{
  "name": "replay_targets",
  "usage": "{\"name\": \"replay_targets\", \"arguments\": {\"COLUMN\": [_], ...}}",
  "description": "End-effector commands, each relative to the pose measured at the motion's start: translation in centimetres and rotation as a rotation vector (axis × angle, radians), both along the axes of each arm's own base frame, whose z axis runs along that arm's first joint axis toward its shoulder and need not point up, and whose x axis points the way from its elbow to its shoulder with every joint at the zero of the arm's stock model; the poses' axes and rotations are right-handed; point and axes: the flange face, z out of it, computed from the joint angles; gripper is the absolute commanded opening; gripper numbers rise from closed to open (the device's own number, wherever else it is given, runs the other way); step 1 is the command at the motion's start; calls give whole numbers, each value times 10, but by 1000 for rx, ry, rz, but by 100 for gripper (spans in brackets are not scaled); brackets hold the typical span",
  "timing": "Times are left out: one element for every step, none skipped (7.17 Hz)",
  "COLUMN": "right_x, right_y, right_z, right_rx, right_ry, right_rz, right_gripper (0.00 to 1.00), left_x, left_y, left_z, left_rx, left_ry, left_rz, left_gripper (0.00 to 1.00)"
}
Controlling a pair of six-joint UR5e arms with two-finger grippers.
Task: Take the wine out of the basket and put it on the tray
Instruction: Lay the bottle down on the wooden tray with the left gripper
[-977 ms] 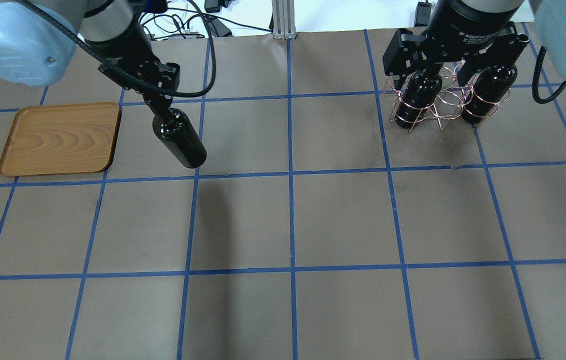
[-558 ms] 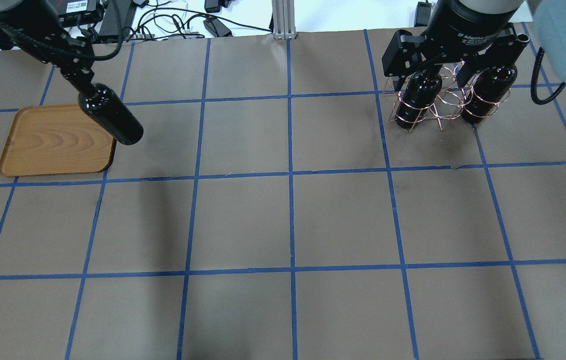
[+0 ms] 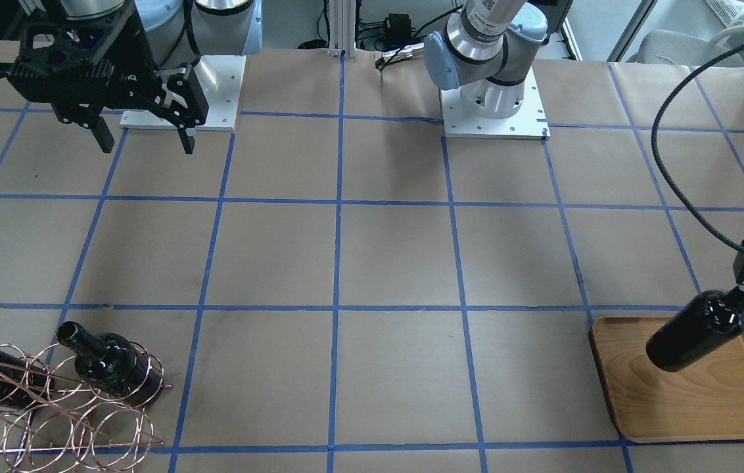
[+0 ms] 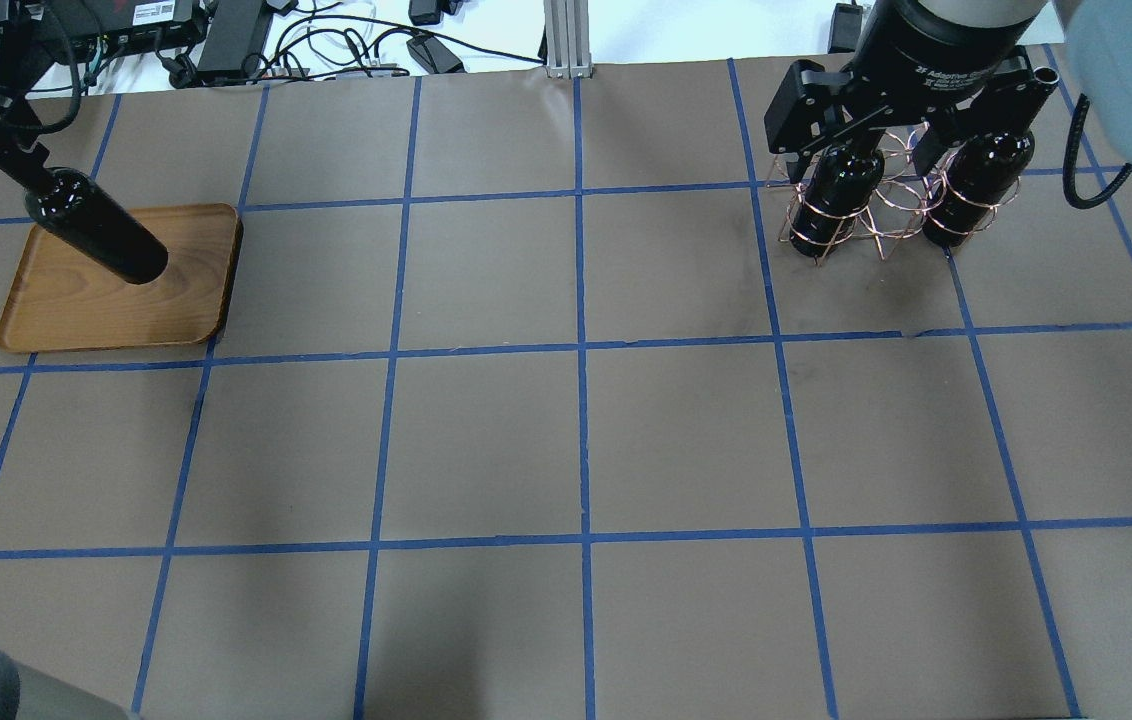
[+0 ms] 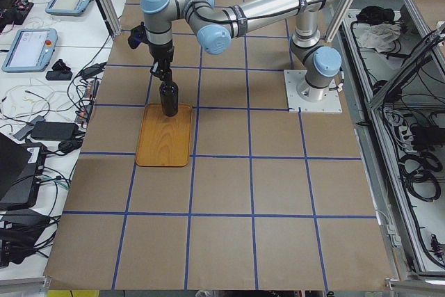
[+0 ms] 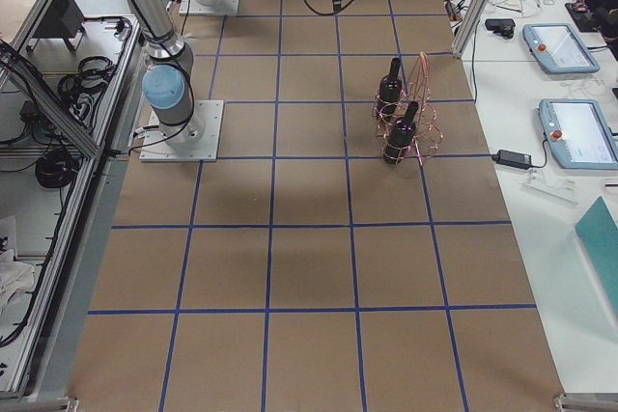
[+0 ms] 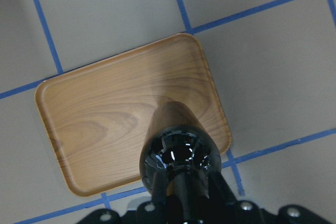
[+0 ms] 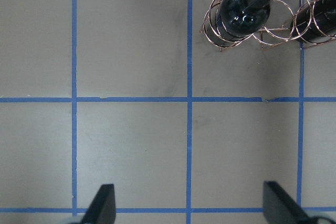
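Far left: got left claw [image 4: 8, 158] clamped on neck of glossy black glass wine bottle [image 4: 96, 235]. Hanging upright per left side cam, neck up. Holding its base over flat light-brown wooden tray w/ low raised rim [image 4: 126, 322], inside the rim, on its half toward robot's right. Base doesn't touch wood yet, hangs above. Reckon step in hand = set-down; pick + carry look done for this bottle.

To do it well: go straight down, slow, no sideways drift. Keep bottle plumb so as to land base flat, not on an edge. Stay off the rim, else risk a tilted seat. Hold grip til base fully seated. Expect easy tipping: tall narrow shape, slick glass, small footprint. Then spread fingers wide and lift straight up, avoiding any snag on the neck.

Mid: brown paper-covered worktop w/ blue tape grid [image 4: 576, 440] under everything.

Right: copper-coloured wire-ring basket [image 4: 888, 222], second black bottle [image 4: 831, 200] and third black bottle [image 4: 976, 185] slotted in its rings. Right claw [image 3: 147, 139] high up near it, fingers spread wide, gripping nothing. Leave idle; no need for it in this step.
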Motion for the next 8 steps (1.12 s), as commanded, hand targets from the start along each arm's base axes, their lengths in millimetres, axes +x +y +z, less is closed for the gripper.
{"name": "replay_targets", "arguments": {"right_x": [0, 0, 0, 0, 0, 0, 0, 0], "right_y": [-2, -2, -1, -2, -2, -2, -2, -2], "right_z": [-2, -2, -1, -2, -2, -2, -2, -2], "right_rx": [3, 3, 2, 3, 3, 3, 3, 3], "right_ry": [-1, -1, -1, -1, -1, -1, -1, -1], "right_rz": [0, 0, 0, 0, 0, 0, 0, 0], "right_gripper": [100, 100, 100, 100, 100, 100, 100, 100], "left_x": [32, 38, 42, 44, 45, 45, 45, 42], "left_y": [-15, -18, -20, -23, -24, -24, -23, -18], "left_z": [-29, -39, -43, -51, -55, -55, -52, -39], "left_rx": [-6, 2, -4, 6, 8, 9, 4, -14], "left_ry": [-14, -9, -9, -4, -3, -3, -1, 11], "left_rz": [-8, -5, -4, -13, -13, -13, -23, -22], "left_gripper": [0, 0, 0, 0, 0, 14, 80, 100]}}
